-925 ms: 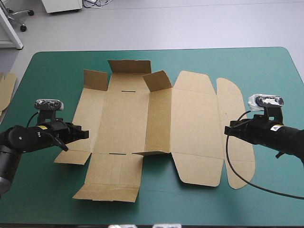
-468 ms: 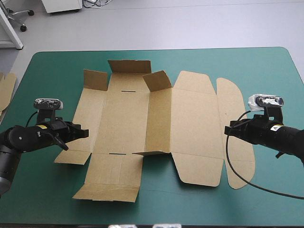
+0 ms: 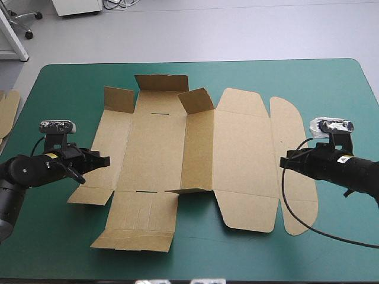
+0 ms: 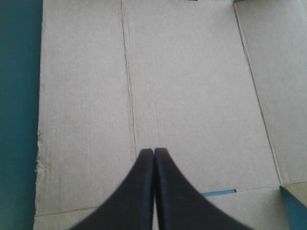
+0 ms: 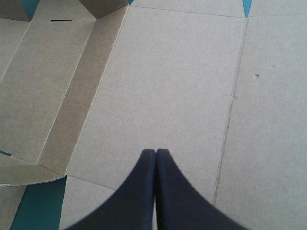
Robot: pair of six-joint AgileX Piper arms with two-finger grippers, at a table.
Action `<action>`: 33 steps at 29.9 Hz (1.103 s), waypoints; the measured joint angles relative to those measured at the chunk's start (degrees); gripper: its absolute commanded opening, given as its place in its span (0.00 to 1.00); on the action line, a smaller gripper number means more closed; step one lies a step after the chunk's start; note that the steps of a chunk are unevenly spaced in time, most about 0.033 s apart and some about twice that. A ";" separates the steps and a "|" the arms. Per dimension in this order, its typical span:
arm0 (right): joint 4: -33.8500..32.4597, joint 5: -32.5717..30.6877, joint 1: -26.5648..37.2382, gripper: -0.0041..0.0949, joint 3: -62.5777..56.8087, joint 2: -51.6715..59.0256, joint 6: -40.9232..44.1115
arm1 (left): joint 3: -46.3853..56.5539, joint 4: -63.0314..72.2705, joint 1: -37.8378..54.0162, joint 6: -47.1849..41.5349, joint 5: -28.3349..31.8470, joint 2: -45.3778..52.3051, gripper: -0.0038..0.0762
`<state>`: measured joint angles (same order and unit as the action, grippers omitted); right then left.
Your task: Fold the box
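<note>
Box [image 3: 195,160]: mostly flat at centre of surface [image 3: 331,83], small flaps half-raised toward 12 o'clock; left pincer [image 3: 105,160] at its 9 o'clock edge, right pincer [image 3: 284,158] at 3 o'clock, both closed tight, empty; advised: lift side panels squarely along creases, not by corners

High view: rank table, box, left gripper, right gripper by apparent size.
1. table: largest, fills most of the view.
2. box: brown sheet spread across the table's middle.
3. left gripper and right gripper: smallest, look alike in size; no ranking between them.
</note>
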<state>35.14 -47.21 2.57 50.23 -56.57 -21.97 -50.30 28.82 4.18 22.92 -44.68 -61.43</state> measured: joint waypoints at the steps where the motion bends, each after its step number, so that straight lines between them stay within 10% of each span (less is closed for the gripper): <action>1: 0.00 0.00 0.00 0.01 0.00 0.00 0.00 | -0.78 0.00 0.00 -0.11 -0.22 -0.35 0.03; 33: 0.00 -0.72 0.00 0.01 0.00 0.00 0.00 | -19.21 24.81 27.09 19.04 -23.99 -35.87 0.04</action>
<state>35.14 -47.94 2.57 50.23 -56.57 -21.97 -69.51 53.64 31.27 41.96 -68.68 -97.31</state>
